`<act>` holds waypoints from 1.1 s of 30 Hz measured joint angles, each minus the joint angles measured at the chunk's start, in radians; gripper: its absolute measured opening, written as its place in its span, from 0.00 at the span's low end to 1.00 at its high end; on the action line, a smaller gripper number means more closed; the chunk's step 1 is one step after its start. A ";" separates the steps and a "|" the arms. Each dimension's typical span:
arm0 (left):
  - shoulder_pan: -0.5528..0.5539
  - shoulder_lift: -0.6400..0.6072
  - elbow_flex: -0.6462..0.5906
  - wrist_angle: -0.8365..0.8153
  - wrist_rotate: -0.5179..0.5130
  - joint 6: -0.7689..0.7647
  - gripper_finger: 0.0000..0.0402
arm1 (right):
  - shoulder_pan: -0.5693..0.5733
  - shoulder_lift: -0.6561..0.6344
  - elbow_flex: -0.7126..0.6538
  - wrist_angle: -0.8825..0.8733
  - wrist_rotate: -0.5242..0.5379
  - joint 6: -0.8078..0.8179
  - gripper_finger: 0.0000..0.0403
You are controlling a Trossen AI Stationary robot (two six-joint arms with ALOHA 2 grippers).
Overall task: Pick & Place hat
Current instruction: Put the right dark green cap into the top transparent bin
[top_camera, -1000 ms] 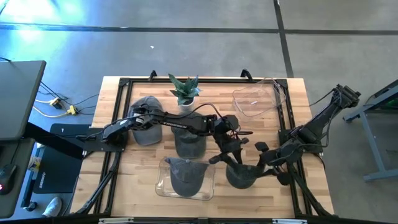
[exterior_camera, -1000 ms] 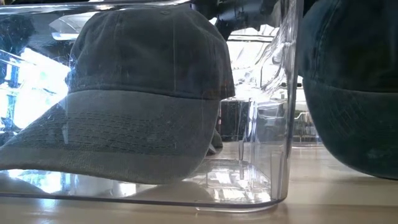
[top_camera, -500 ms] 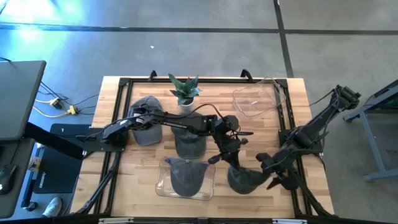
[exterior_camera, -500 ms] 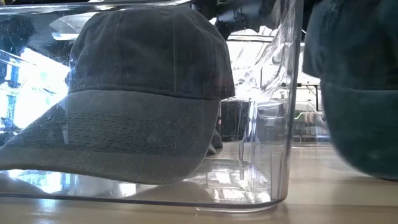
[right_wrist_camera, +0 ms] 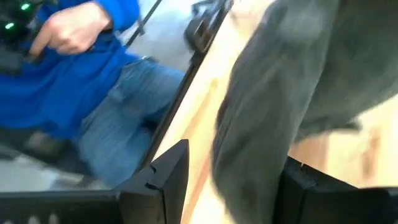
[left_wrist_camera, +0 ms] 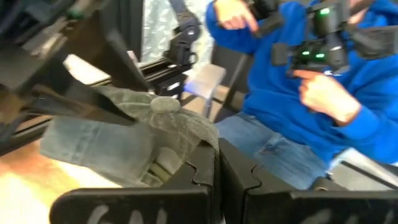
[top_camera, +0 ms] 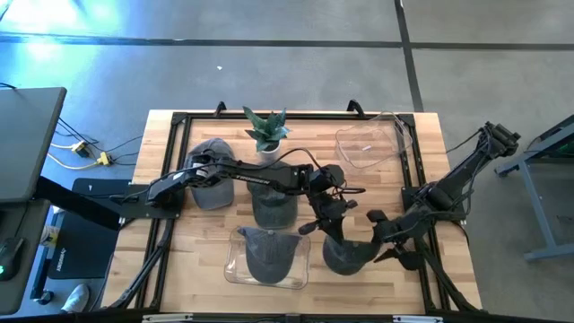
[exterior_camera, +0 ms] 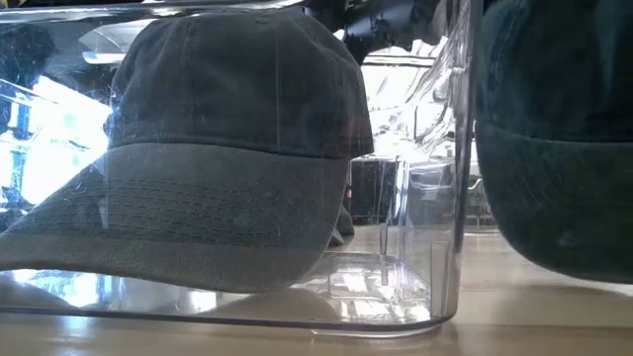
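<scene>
A dark grey cap [top_camera: 348, 256] hangs near the table's near right part, and fills the right of the low view [exterior_camera: 554, 148]. My left gripper [top_camera: 327, 227] reaches over from the left and is shut on it. My right gripper [top_camera: 381, 238] stands open just right of it, with the cap's cloth [right_wrist_camera: 273, 106] between its fingers. A second cap [top_camera: 267, 254] sits in a clear bin [exterior_camera: 450, 198] at the near edge. Two more caps [top_camera: 273, 206] [top_camera: 211, 179] lie on the table. My left gripper pinches the cap's cloth [left_wrist_camera: 198, 142] between its two shut fingers, coming from above and the left. The cap hangs below the fingers, its lowest part [exterior_camera: 564, 272] just above the table. My right gripper: whether its open fingers [right_wrist_camera: 165, 177] touch the cloth, I cannot tell.
A potted plant [top_camera: 266, 130] stands at the far middle and an empty clear bin [top_camera: 369, 144] at the far right. A black frame [top_camera: 413, 179] runs round the table. A person in a blue top [left_wrist_camera: 311, 81] sits beyond the table edge.
My right gripper swung toward the near edge and came partway back. The held cap swayed right and toward the near edge with it, then drifted back left. My left gripper closed on it.
</scene>
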 joint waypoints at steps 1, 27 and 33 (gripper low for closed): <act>0.000 0.000 0.000 0.000 -0.019 0.000 0.00 | 0.000 0.000 0.000 0.009 0.002 -0.010 0.40; -0.008 0.000 0.037 -0.013 0.029 -0.055 0.38 | 0.000 0.001 0.000 0.021 -0.007 -0.138 0.01; -0.028 0.046 0.033 -0.036 -0.125 -0.052 0.58 | 0.000 0.001 0.000 0.020 0.014 -0.154 0.01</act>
